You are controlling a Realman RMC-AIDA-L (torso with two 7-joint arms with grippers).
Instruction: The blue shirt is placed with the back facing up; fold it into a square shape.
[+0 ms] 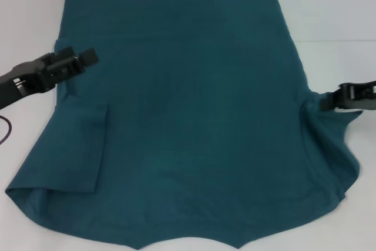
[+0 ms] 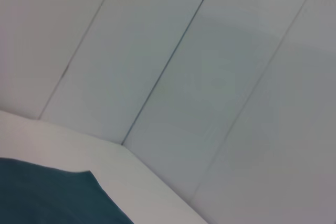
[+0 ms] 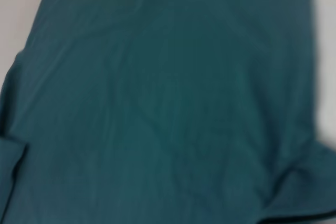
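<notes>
The left gripper (image 1: 88,57) hovers over the left edge of the blue shirt (image 1: 188,116), its fingers wide open, holding nothing. The right gripper (image 1: 325,101) pinches the shirt's right edge, where cloth bunches toward it; its fingertips are hidden in the fold. The shirt lies plain side up on the white table (image 1: 335,4), left sleeve (image 1: 82,151) folded inward, its neckline at the near edge
</notes>
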